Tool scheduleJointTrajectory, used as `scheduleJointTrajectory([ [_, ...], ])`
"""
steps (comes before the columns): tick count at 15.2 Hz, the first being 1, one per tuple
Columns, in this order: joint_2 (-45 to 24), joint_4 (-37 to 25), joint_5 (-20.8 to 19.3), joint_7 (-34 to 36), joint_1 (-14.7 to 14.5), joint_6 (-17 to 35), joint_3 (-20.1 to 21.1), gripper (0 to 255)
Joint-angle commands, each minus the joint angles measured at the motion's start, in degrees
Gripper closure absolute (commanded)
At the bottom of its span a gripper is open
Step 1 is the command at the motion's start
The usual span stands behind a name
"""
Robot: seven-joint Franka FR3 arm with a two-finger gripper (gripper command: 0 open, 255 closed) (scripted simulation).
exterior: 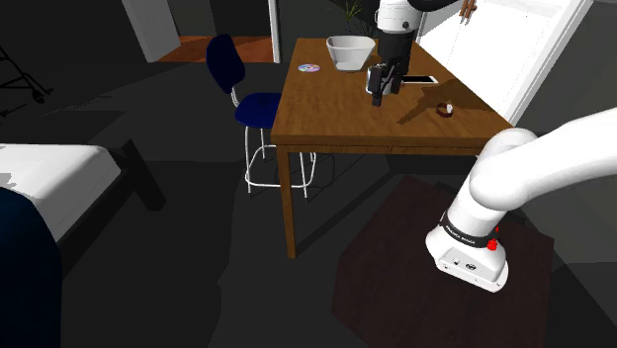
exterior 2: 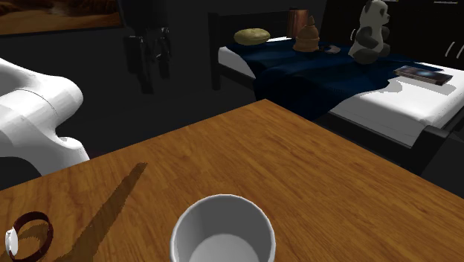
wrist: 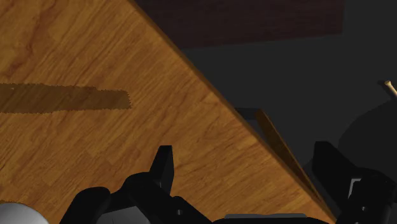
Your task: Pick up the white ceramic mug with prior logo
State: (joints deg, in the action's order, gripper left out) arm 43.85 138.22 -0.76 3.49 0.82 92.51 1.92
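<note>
Since nothing is grasped yet, early stage. Hovers with gripper (exterior: 377,100) fingers spread wide, empty, over wooden table (exterior: 336,124) near its edge. Leaves white mug (exterior 2: 221,234) upright on table, apart from gripper, untouched. Left: approach, close, lift.

We are reading no text, label or number; the dark band (exterior: 465,234) on the arm (exterior: 554,148) is showing pale marks too small to decipher.
</note>
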Motion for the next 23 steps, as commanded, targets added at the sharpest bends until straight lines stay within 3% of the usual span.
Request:
scheduleJointTrajectory([
  [1, 0.0, 0.0, 0.0, 0.0, 0.0, 0.0, 0.0, 0],
  [12, -18.2, -12.7, -5.5, -10.2, 4.6, 4.8, -9.9, 0],
  [23, -39.7, -33.1, -4.2, -20.8, 8.1, 5.1, -18.0, 0],
])
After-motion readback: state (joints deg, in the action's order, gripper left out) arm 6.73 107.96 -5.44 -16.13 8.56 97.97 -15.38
